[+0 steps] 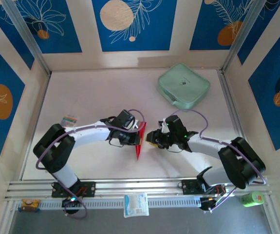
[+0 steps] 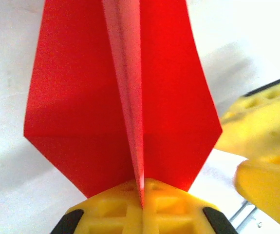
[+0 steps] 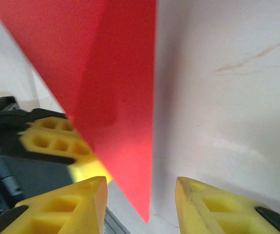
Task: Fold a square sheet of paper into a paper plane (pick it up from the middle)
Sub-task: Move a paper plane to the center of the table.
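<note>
The square sheet of paper is folded into a slim red paper plane [image 1: 140,140], held near the table's middle with its sharp tip toward the near edge. In the left wrist view the paper plane [image 2: 81,97] spreads its wings to both sides of an upright centre crease. My left gripper [image 2: 142,199] is shut on that crease, and it shows from above as the left gripper [image 1: 133,137]. My right gripper [image 1: 152,138] is just right of the plane. From the right wrist, the right gripper [image 3: 140,204] is open, and the plane's pointed end [image 3: 125,112] hangs between its spread fingers [image 3: 76,202] without touching them.
A mint-green zip case [image 1: 183,86] lies at the back right. A small printed packet [image 1: 69,120] sits by the left arm. A white packet [image 1: 136,204] and a green object [image 1: 252,198] lie beyond the front rail. Walls close in the table on three sides.
</note>
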Robot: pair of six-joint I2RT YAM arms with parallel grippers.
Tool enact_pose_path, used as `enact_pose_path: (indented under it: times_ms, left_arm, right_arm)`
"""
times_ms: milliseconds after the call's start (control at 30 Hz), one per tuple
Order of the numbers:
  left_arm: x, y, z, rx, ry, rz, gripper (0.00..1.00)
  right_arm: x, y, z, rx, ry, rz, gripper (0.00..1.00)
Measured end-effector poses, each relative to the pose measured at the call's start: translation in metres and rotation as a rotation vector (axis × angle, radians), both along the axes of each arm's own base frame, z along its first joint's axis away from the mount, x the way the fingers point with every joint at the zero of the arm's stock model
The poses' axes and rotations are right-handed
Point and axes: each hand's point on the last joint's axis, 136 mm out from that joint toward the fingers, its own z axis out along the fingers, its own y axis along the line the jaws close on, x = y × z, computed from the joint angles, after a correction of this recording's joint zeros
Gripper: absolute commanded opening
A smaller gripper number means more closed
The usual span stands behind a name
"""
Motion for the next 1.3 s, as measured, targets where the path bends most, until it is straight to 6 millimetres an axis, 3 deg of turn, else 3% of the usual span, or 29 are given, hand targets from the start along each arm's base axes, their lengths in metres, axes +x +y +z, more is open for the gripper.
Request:
enact_pose_path:
  times_ms: [133, 333, 667, 1033, 1300]
  left_arm:
    - [-0.001, 0.011, -0.005, 0.089, -0.013, 0.015, 0.0]
    - [0.005, 0.03, -0.005, 0.234, -0.06, 0.038, 0.0]
    - [0.008, 0.062, -0.007, 0.415, -0.093, 0.082, 0.0]
    - [0.008, 0.065, -0.014, 0.457, -0.077, 0.088, 0.0]
    - [0.006, 0.046, -0.012, 0.367, -0.066, 0.068, 0.0]
  right_arm:
    - [0.004, 0.007, 0.005, 0.003, -0.013, 0.007, 0.43]
    - [0.004, 0.0, -0.01, -0.055, 0.024, -0.031, 0.43]
    - [0.003, -0.008, -0.019, -0.1, 0.046, -0.065, 0.43]
    - [0.004, -0.007, -0.018, -0.092, 0.043, -0.061, 0.43]
    - [0.003, 0.014, -0.017, -0.047, 0.042, -0.012, 0.43]
